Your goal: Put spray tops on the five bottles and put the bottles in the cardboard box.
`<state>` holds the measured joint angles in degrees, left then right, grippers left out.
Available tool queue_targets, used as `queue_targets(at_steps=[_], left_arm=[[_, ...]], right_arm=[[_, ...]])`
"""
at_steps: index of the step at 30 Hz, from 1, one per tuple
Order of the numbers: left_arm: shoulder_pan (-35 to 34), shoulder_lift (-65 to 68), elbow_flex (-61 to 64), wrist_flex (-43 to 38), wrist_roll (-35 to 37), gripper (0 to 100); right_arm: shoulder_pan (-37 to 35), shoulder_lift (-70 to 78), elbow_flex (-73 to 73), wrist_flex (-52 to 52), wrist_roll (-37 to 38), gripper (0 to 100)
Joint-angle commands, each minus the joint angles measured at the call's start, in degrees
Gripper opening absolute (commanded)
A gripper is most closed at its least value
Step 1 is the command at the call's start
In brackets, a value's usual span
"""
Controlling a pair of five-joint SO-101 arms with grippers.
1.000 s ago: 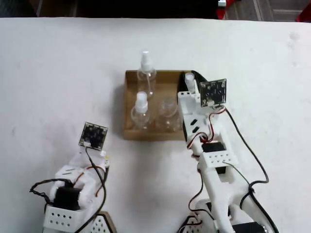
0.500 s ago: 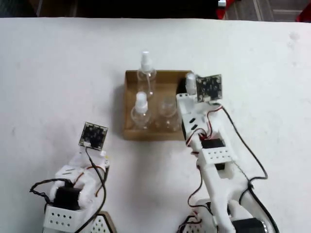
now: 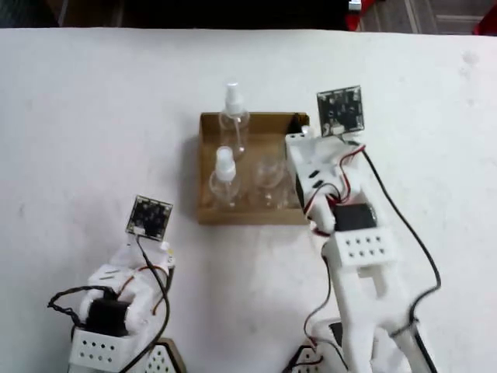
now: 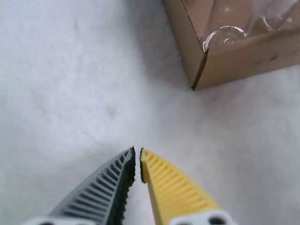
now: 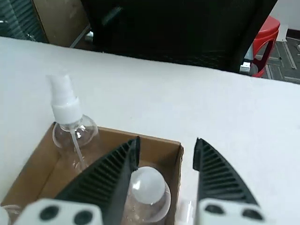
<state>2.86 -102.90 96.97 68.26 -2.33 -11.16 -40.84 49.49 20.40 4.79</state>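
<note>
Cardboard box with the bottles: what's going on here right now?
The right gripper hangs open over the far right corner of the cardboard box, just above a white-capped bottle standing there. The far-left bottle and near-left bottle stand in the box with spray tops on. A middle bottle stands beside the near one, its top hard to make out. The left gripper is shut on nothing, low over the table by a box corner.

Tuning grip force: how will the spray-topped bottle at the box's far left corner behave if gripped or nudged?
The bottle looks clear and empty, so probably light and squeezable. Tall body under a narrow spray top: likely to tip if nudged high. Round, smooth sides may slip when gripped.
</note>
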Motion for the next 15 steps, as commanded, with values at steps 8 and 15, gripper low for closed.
queue_targets(at_steps=[8, 15], left_arm=[[-0.13, -0.4, 0.09, 0.35, -0.7, 2], [-0.48, -0.4, 0.09, 0.35, -0.7, 2]], right_arm=[[3.56, -12.35, -10.81, 17.71, 0.35, 15.5], [15.78, -4.79, -15.91, 26.24, 0.35, 15.5]])
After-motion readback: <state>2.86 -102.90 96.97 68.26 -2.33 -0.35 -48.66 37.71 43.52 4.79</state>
